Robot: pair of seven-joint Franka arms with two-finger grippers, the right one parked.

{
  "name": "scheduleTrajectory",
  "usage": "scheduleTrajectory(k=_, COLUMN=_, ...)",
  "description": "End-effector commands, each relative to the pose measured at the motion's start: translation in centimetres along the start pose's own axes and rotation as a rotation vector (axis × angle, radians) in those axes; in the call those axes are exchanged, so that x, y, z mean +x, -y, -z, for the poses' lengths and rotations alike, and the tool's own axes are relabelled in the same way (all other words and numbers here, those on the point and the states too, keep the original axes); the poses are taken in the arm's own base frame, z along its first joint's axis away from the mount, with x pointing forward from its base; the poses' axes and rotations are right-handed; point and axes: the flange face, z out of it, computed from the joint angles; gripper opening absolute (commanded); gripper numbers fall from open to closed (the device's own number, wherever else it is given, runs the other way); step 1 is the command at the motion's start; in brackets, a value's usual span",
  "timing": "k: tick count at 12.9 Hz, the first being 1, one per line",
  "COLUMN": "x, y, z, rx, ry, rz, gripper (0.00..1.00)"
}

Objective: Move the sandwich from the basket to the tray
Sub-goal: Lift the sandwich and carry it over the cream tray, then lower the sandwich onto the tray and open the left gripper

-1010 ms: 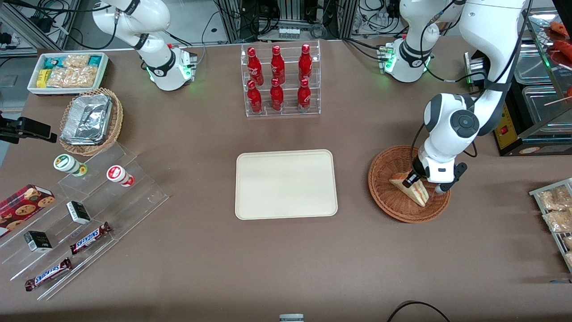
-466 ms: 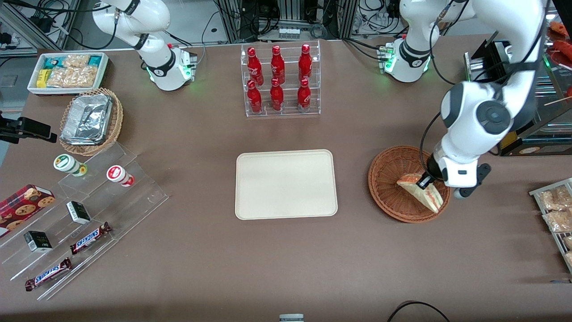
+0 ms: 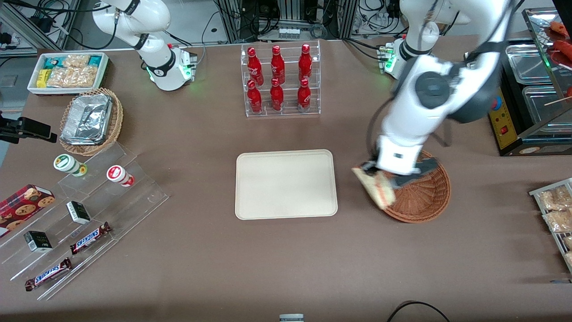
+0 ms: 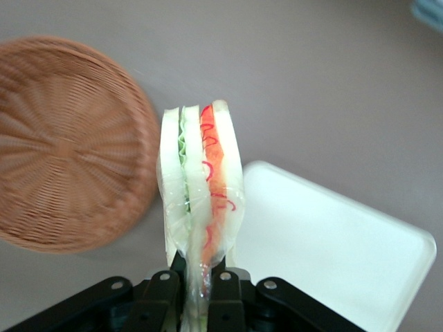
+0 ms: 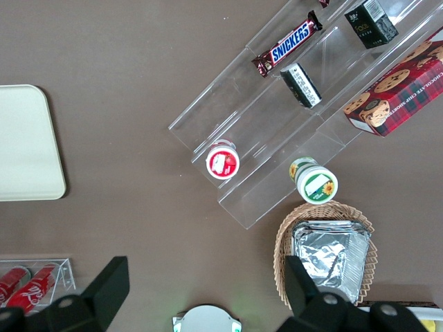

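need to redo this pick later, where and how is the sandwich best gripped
As the claw grips it now: across the flat bread faces at one edge of the sandwich, coming from above. The wedge is thin, so shut fingers span it, layers hanging free over the table between basket and tray.

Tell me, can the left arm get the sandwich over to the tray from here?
Probably yes. The gripper holds the sandwich above the basket rim, nearest the tray, with only bare table between.

Bright, even overhead light; soft shadows; motion-blurred basket and hand
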Motion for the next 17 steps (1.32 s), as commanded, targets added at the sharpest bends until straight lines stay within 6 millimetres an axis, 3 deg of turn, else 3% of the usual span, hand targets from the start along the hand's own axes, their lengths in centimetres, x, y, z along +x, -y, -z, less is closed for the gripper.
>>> scheduleTrajectory(k=1, x=-2.8, y=-6.2, z=-3.8, rx=0.014, ry=0.029, rz=-0.102, gripper=0.00)
scheduleTrajectory(k=5, x=-8.0, y=-11.7, z=-11.1, rx=0.055, ry=0.066, rz=-0.253, gripper=0.00)
scheduleTrajectory(k=7, x=-8.3, y=-12.9, z=-13.2, rx=-0.001, ry=0.041, rz=-0.266, gripper=0.00)
scheduleTrajectory(k=9, x=-11.9, y=-14.3, z=-15.4, rx=0.009, ry=0.045, rz=-0.325, gripper=0.00)
scheduleTrajectory(k=13, x=-13.9, y=-14.7, z=-19.2, rx=0.054, ry=0.038, rz=-0.380, gripper=0.00)
scheduleTrajectory(k=17, x=-14.6, y=-14.8, z=-20.4, rx=0.063, ry=0.047, rz=-0.389, gripper=0.00)
